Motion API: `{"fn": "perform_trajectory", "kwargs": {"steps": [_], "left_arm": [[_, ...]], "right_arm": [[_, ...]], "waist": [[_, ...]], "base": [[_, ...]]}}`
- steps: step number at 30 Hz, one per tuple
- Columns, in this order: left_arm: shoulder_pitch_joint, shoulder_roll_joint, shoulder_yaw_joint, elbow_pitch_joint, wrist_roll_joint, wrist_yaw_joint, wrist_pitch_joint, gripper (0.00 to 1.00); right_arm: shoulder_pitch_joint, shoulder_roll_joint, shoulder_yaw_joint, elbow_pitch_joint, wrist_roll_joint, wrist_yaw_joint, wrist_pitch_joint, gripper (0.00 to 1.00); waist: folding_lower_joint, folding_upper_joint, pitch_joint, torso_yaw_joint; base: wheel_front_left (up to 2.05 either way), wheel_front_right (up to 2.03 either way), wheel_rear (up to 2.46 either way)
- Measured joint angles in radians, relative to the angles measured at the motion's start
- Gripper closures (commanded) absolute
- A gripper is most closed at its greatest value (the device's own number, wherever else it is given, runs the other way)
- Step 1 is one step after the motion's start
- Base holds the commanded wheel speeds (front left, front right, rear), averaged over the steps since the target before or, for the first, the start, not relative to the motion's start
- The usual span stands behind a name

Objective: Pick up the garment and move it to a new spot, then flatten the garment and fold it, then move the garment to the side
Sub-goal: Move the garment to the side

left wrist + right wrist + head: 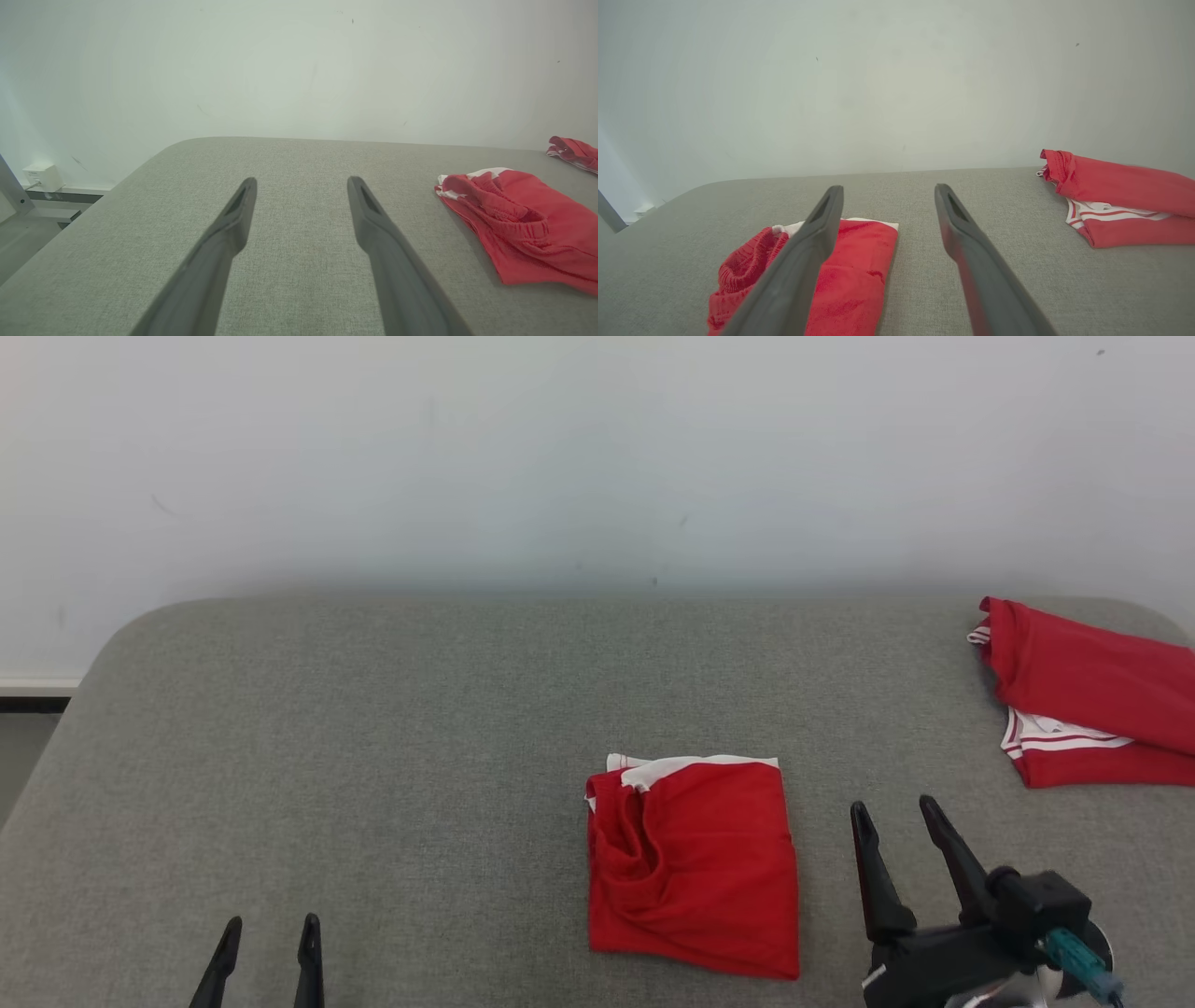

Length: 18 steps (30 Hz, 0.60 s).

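Observation:
A red garment (695,868) with a white edge lies folded into a rough square on the grey padded table (373,756), slightly right of centre near the front. It also appears as the red garment (523,224) at the right of the left wrist view and the red garment (850,275) low left in the right wrist view. My right gripper (896,817) stands open just to the garment's right, holding nothing. My left gripper (271,929) is open at the lower left, well away from the cloth. Both pairs of fingers (233,219) (957,219) are spread over bare fabric.
A second red garment with white stripes (1088,695) lies bunched at the table's far right edge, also seen as the striped garment (1115,200). A pale wall (597,457) runs behind the table. A small white box (42,177) sits by the wall at the left.

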Motion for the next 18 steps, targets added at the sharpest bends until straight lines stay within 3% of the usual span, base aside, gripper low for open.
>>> {"fn": "perform_trajectory", "kwargs": {"steps": [12,18], "left_arm": [[-0.037,-0.007,-0.050,0.019,-0.005,0.000,0.000,0.00],[-0.059,-0.007,-0.060,0.024,-0.016,0.000,0.000,0.00]], "right_arm": [[-0.160,-0.008,-0.018,0.193,-0.027,0.000,0.196,0.00],[-0.198,-0.002,-0.040,0.304,-0.034,0.000,0.221,0.00]], "waist": [[0.0000,0.0000,0.023,0.065],[0.0001,0.0000,0.053,0.096]], "base": [[0.00,0.00,0.00],[0.00,0.00,0.00]]}}
